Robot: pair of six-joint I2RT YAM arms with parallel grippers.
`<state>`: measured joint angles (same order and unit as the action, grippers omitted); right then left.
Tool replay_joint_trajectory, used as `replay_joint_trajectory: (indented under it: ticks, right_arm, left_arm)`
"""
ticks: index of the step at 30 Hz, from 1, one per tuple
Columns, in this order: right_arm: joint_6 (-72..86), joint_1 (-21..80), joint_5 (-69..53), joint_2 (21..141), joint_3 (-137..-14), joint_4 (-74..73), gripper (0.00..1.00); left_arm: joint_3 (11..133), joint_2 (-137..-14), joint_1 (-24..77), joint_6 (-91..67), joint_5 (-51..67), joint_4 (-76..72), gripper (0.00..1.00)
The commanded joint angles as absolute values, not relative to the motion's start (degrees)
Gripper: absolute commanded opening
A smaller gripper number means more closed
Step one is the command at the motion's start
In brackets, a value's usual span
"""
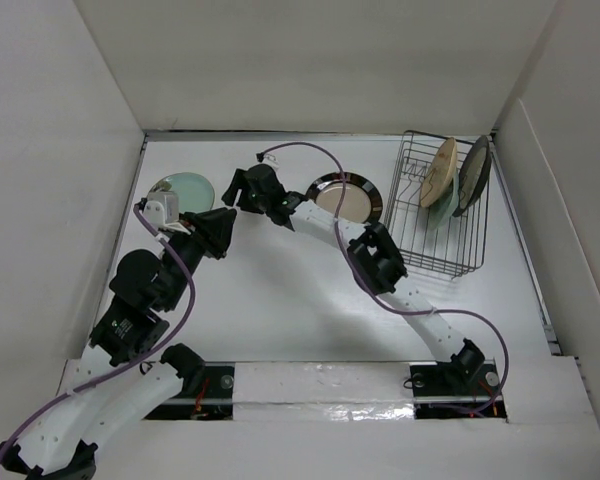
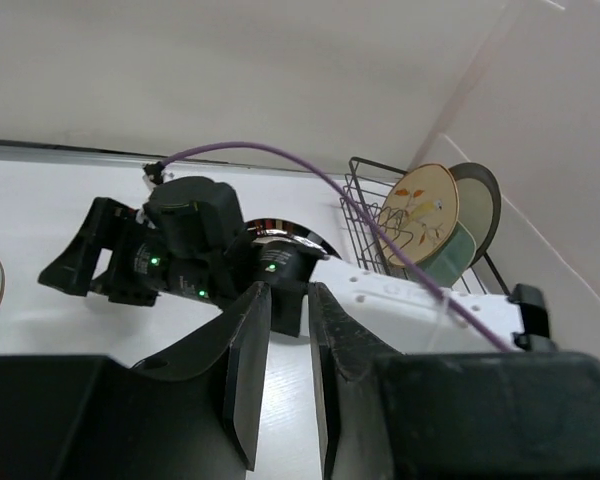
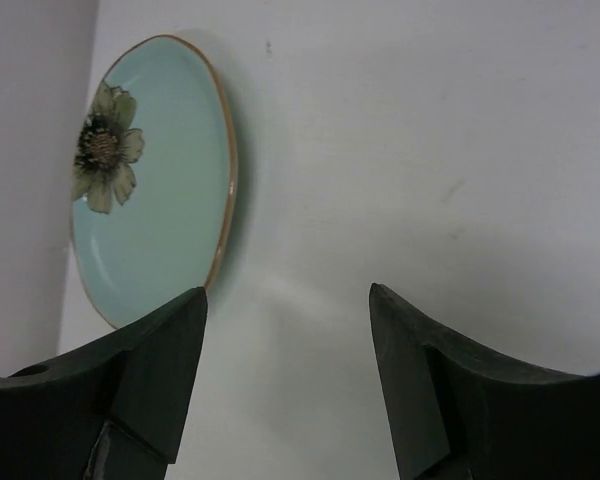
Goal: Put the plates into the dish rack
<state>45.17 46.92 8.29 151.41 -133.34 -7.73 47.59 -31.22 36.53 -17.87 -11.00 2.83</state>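
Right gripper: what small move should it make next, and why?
Probably ease the right gripper toward the pale green plate, so its rim enters the gap. The jaws stand open and empty, and the plate lies ahead, left of them in the wrist view.

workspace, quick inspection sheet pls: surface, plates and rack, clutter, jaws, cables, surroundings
surface: white table, no spills seen
job's things: dish rack at far right holds three plates on edge: tan leaf plate, pale green plate, grey-rimmed plate; black-rimmed plate and small green flower plate lie flat on the table
clutter: nothing seen
grippers: right gripper jaws open, facing the small green flower plate, not touching; left gripper jaws narrowly apart, holding nothing
cables: purple cable arcs loose behind the right gripper; second purple cable trails from the left gripper
surroundings: white walls
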Motion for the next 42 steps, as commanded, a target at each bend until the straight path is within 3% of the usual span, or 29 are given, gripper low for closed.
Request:
replay_joint_trajectory:
  ticks: [1,7,11,14,19,24,27,30,42]
  right_arm:
    - [54.99,47.2,0.98,156.61,-144.47,-6.43,0.72]
    - [64.59,47.2,-4.3,162.67,-147.12,-0.62,0.73]
    - [61.01,48.33,-2.83,157.96,-141.61,2.98,0.71]
    - [56.09,48.34,-1.32,149.89,-132.12,8.16,0.71]
    - [52.3,46.49,-1.84,142.13,-123.87,10.1,0.71]
    - [51.68,45.35,-4.48,135.01,-111.91,16.41,0.71]
    - [49.4,44.3,-3.79,129.3,-105.4,17.75,0.7]
    - [46.33,44.3,-3.43,124.03,-100.39,18.72,0.7]
    - [34.11,45.09,-4.84,106.89,-88.25,18.81,0.69]
  left_arm:
    - [48.78,-30.06,36.3,-17.32,-10.46,0.7,0.2]
    - [48.6,-29.09,36.3,-17.23,-11.25,0.88,0.2]
    - [48.43,-31.63,36.3,-18.19,-21.05,2.1,0.2]
    - [52.8,-38.98,30.78,-23.63,-20.41,5.61,0.18]
    - [55.81,-49.9,10.96,-34.88,-10.83,6.25,0.23]
    - [49.84,-56.15,-6.13,-45.06,3.24,-2.54,0.53]
    - [47.11,-59.93,-13.43,-46.32,4.22,-3.43,0.66]
    - [46.49,-64.59,-17.22,-45.97,4.31,-4.48,0.73]
    - [52.02,-89.11,-20.57,-47.81,5.45,-8.09,0.66]
